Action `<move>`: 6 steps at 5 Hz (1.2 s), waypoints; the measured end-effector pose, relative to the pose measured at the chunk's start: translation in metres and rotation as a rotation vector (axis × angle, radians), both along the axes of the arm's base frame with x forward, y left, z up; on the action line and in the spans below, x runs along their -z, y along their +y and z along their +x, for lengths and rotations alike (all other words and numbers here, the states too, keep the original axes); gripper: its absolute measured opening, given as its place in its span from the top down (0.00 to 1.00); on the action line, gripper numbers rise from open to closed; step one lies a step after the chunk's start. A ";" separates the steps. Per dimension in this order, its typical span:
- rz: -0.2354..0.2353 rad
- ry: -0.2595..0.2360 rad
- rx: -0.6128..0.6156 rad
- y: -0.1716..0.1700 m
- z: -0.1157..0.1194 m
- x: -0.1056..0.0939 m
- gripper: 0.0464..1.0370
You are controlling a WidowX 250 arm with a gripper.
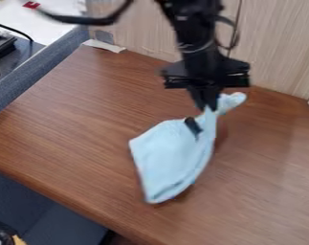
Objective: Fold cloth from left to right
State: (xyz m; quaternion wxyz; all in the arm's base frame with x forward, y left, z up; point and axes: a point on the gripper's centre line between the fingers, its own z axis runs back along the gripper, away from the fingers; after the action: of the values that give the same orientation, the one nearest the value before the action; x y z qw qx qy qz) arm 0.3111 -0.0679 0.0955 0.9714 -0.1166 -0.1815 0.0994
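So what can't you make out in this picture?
All in the camera view:
Cloth, pinched part: hidden by the gripper.
Black piece at the cloth: blurred, too small to name.
Table: cut off by the right edge.
Arm: cut off by the top edge.

An office or lab workspace is indicated; which of the two cannot be determined from the view. The work area is formed by a brown wood-grain tabletop (pixel 80 124), backed by a pale wood-grain panel (pixel 271 48). Along the left side, the tabletop is bordered by a blue-grey partition (pixel 48 62) with a fabric-like finish, as used in office furniture. Beyond the partition, a white surface (pixel 60 14), a black cable (pixel 16 29) and dark equipment (pixel 3 48) are located. A lab setting is suggested by the black robot arm (pixel 198 43), which is positioned over the tabletop. White tape-like strips (pixel 104 46) are placed at the rear edge.
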 end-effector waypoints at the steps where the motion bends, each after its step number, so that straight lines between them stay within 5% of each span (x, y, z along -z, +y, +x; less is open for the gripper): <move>1: 0.032 0.007 -0.051 0.021 -0.029 0.003 0.98; 4: 0.063 0.052 -0.180 0.060 -0.056 0.032 0.98; 5: 0.070 0.130 -0.199 0.065 -0.059 0.056 0.98; 6: 0.074 0.149 -0.249 0.069 -0.059 0.072 0.98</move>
State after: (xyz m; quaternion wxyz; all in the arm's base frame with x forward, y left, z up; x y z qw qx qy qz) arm 0.2526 0.0007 0.0236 0.9659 -0.0496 -0.1255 0.2208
